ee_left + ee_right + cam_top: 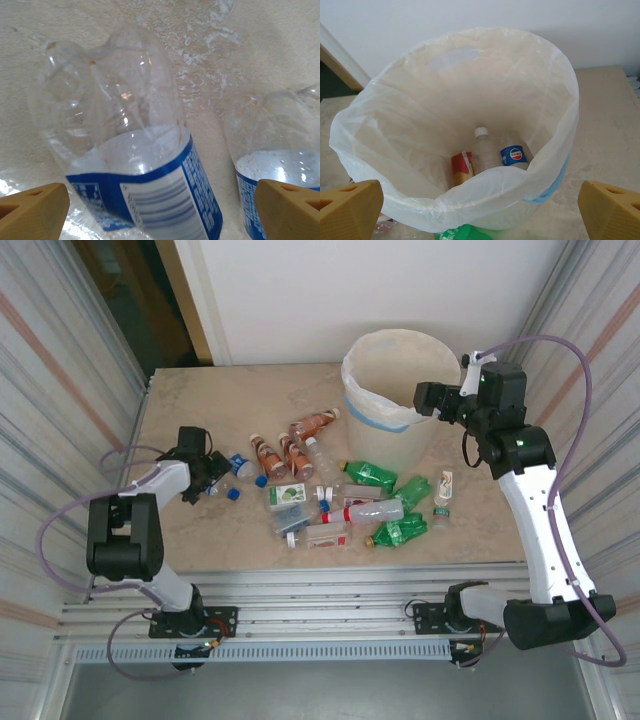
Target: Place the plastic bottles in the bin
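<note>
My left pincer (160, 215) stands open, its 2 tan fingertips (32, 207) wide apart, one on either side of a clear bottle with a blue label (135, 170) lying on the table (30, 20). A 2nd bottle (275, 145) like it lies just beside. My right pincer (480, 210) is open too, hanging above the bin (410, 100) at the table's far right (3 bottles (482, 150) already lie at its bottom). The other bottles (375, 475), green, brown and clear, lie scattered between my arms, near the bin's foot.
</note>
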### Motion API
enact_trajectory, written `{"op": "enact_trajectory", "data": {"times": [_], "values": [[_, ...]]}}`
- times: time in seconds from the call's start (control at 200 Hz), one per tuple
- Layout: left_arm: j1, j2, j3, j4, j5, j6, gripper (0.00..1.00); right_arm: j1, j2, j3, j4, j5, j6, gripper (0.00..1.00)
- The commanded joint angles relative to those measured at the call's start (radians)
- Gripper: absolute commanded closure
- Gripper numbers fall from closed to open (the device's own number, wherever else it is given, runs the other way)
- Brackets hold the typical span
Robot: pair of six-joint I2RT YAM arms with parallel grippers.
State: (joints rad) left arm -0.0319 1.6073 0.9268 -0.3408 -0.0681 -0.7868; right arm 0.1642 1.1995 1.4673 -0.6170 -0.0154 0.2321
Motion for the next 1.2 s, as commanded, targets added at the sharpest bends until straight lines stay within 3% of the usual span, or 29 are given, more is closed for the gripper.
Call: {"op": "enact_trajectory", "data": {"times": [0.0, 0.786, 0.932, 1.197], "values": [[0.011, 0.026, 0.026, -0.009, 0.003, -0.009, 0.05, 0.001, -0.018, -0.019, 0.016, 0.007, 0.021, 0.02], [0.022, 0.079, -0.039, 0.043, 0.044, -0.052, 0.23, 0.003, -0.002, -0.015, 0.020, -0.020, 0.027, 0.02], [0.021, 0.042, -0.059, 0.049, 0.050, -0.056, 0.32, 0.005, -0.006, -0.011, 0.025, -0.032, 0.033, 0.02], [0.022, -0.096, -0.126, 0.045, 0.067, -0.059, 0.38, 0.023, -0.007, -0.015, 0.033, -0.070, 0.042, 0.02]]}}
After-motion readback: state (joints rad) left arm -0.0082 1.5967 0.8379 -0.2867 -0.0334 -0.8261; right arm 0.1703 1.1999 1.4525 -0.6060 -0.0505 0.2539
